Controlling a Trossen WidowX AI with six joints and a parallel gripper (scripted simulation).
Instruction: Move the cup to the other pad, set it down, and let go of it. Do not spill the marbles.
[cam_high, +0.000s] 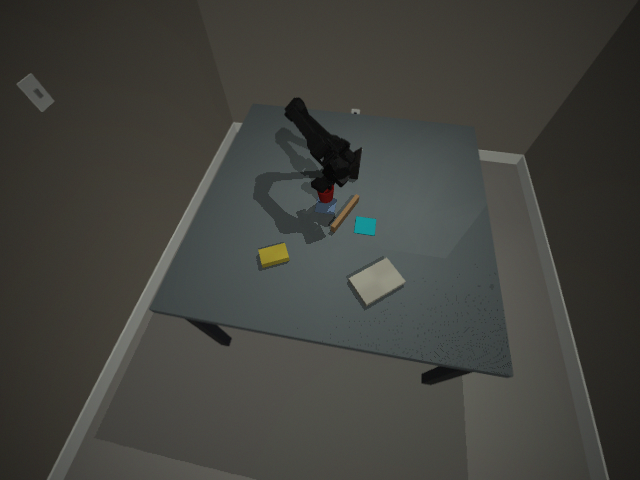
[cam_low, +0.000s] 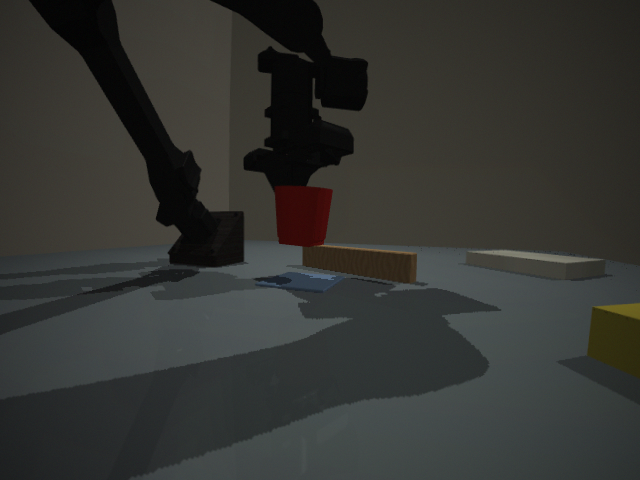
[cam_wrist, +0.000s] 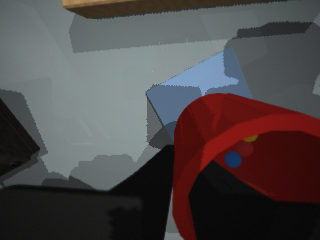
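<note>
We count two pads, one blue pad (cam_high: 326, 207) and one cyan pad (cam_high: 365, 225). Our gripper (cam_low: 292, 181) clenches the rim of one red cup (cam_low: 302, 215), which hangs above the blue pad at the frame centre. Inside the cup we see a blue marble (cam_wrist: 233, 159), a yellow marble (cam_wrist: 250, 138) and a red marble (cam_wrist: 245, 149).

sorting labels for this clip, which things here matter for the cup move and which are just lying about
Part of the job:
red plastic cup, held by the end effector
marbles inside it
light blue square pad
teal square pad

Lying about:
long wooden bar
yellow block
flat white slab
</note>
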